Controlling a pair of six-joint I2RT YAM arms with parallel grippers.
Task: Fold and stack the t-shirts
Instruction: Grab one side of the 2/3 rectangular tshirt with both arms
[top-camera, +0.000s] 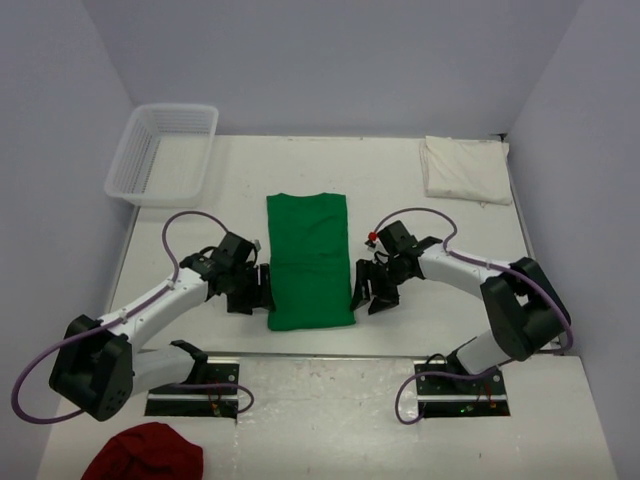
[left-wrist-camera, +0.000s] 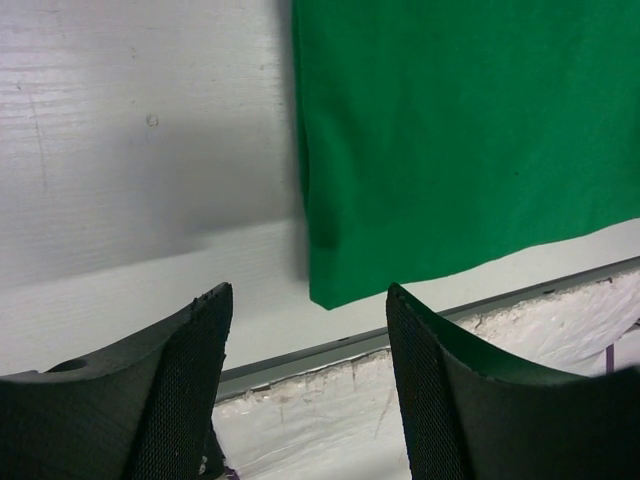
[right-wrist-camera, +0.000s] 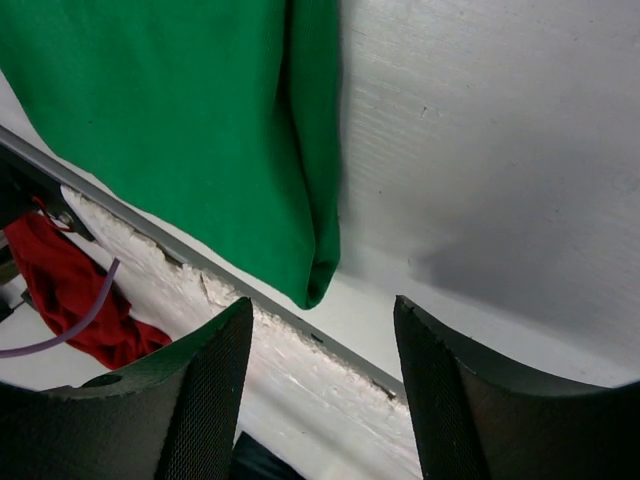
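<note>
Between the left pincer (top-camera: 250, 288) and the right pincer (top-camera: 372, 290) lies the green t-shirt (top-camera: 308, 262), flat on the table (top-camera: 450, 240) as a long narrow rectangle with its sleeves tucked in, so its side folds look done. Both pincers stand moderately spread and hold nothing. Each wrist view shows bare fingers with a near corner of the green cloth just ahead of them and toward the inner side, apparently not touching. Far beyond the right pincer and outward of it, at the table's back corner, the cream-white t-shirt (top-camera: 465, 170) sits as a rough folded bundle, well apart from the green one. By my reckoning the task is under halfway: the green shirt seems to need a crosswise fold to shorten it, the cream one may want tidying, and no stacking has been done.
</note>
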